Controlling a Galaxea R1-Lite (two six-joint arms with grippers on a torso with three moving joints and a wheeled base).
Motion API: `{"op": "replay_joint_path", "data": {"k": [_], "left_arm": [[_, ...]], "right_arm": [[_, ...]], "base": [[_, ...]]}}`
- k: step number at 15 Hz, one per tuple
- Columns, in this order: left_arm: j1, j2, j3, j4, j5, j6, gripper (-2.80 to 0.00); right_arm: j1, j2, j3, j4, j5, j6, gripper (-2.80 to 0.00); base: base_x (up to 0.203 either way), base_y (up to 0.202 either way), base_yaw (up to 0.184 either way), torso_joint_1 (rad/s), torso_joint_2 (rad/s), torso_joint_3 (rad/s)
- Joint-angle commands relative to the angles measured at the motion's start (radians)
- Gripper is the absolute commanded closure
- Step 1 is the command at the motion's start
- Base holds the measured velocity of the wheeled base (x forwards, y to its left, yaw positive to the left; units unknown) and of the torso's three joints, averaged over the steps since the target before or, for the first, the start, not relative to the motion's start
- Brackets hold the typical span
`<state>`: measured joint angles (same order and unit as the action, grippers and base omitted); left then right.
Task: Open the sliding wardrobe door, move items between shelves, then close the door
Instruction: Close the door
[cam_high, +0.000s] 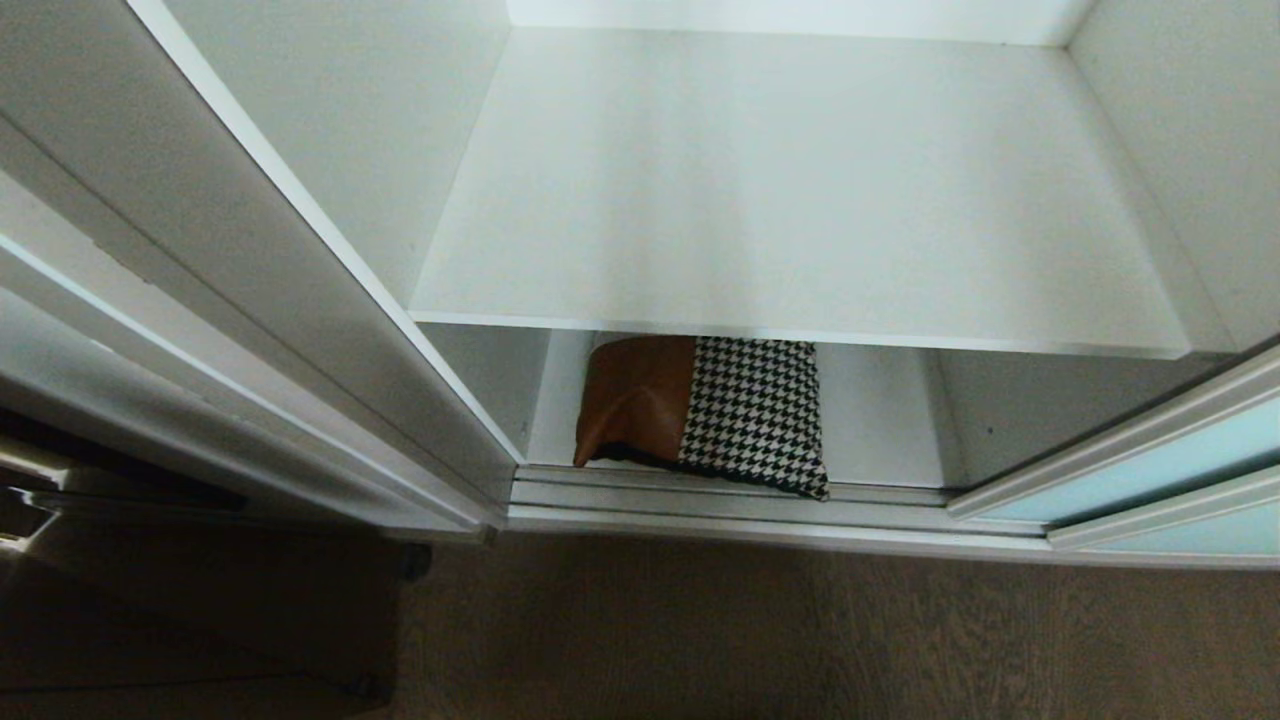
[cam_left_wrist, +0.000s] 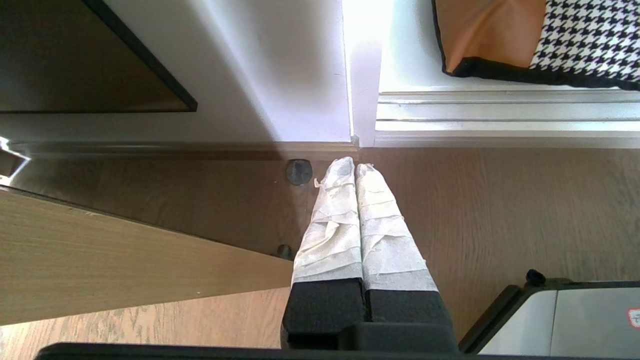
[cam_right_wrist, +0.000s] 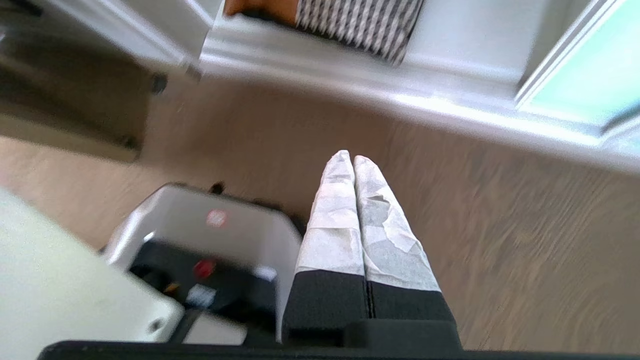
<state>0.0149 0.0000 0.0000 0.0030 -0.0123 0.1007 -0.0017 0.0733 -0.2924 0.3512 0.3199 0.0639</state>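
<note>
The wardrobe stands open in the head view. The sliding wardrobe door (cam_high: 1150, 470) of pale aqua glass is pushed to the right. A patchwork cushion (cam_high: 705, 412) with a brown leather patch and a houndstooth patch lies on the bottom shelf (cam_high: 880, 420), at its front edge by the track. The upper shelf (cam_high: 800, 200) is bare. Neither arm shows in the head view. My left gripper (cam_left_wrist: 350, 164) is shut and empty above the floor near the wardrobe's corner; the cushion (cam_left_wrist: 500, 35) lies beyond it. My right gripper (cam_right_wrist: 348, 156) is shut and empty over the floor, short of the cushion (cam_right_wrist: 345, 20).
A silver floor track (cam_high: 750, 500) runs along the wardrobe's front. A light wood hinged door (cam_left_wrist: 100, 250) stands at the left, with a round doorstop (cam_left_wrist: 299, 171) on the wood floor (cam_high: 800, 640). My own base (cam_right_wrist: 200, 240) sits beside the right gripper.
</note>
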Motion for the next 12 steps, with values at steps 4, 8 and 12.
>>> {"op": "replay_joint_path", "data": {"k": [4,8,12], "left_arm": [[0.000,0.002,0.002,0.000,0.000,0.001,0.00],[0.000,0.002,0.002,0.000,0.000,0.001,0.00],[0.000,0.002,0.002,0.000,0.000,0.001,0.00]], "right_arm": [[-0.001,-0.073,0.262,-0.428,-0.161,-0.012,0.00],[0.000,-0.073,0.294,-0.364,-0.329,-0.038,0.00],[0.000,-0.073,0.294,-0.350,-0.330,-0.077,0.00]], "base": [[0.000,0.000,0.000,0.000,0.00,0.000],[0.000,0.000,0.000,0.000,0.00,0.000],[0.000,0.000,0.000,0.000,0.00,0.000]]}}
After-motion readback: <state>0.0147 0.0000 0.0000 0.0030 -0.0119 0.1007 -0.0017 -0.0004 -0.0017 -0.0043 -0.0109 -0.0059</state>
